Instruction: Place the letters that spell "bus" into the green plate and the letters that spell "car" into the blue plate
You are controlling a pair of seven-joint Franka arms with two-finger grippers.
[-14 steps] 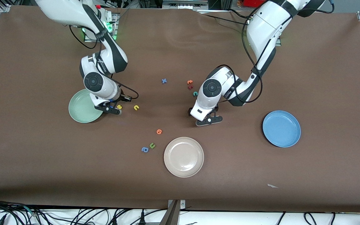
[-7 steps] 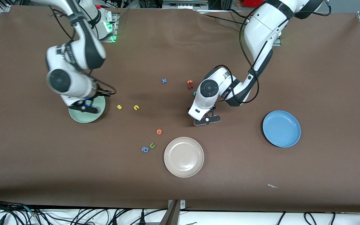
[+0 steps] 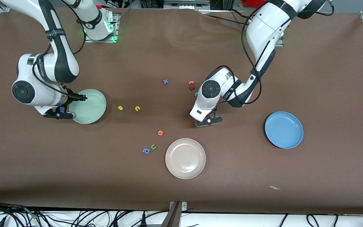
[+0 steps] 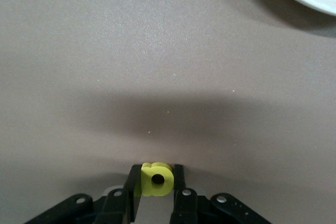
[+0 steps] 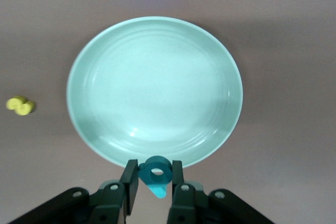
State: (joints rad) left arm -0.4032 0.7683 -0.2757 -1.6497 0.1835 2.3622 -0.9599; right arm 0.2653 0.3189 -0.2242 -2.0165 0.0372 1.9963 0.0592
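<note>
We find the left gripper (image 4: pixel 157 195) low over the worktop (image 3: pixel 232 176), its fingers clamped on the yellow a (image 4: pixel 157 178); the right gripper (image 5: pixel 155 195) grips the teal b (image 5: pixel 156 175) at the green plate (image 5: pixel 157 87) rim.

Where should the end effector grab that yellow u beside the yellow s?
Pinch the yellow u across its two outer sides, coming straight down. It lies flat and low on the table, so a sideways approach would likely slip; the yellow s lies apart, leaving finger room.

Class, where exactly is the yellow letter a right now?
The yellow letter a is pinched in the left gripper, low over bare table between the cream-white plate and the blue plate.
</note>
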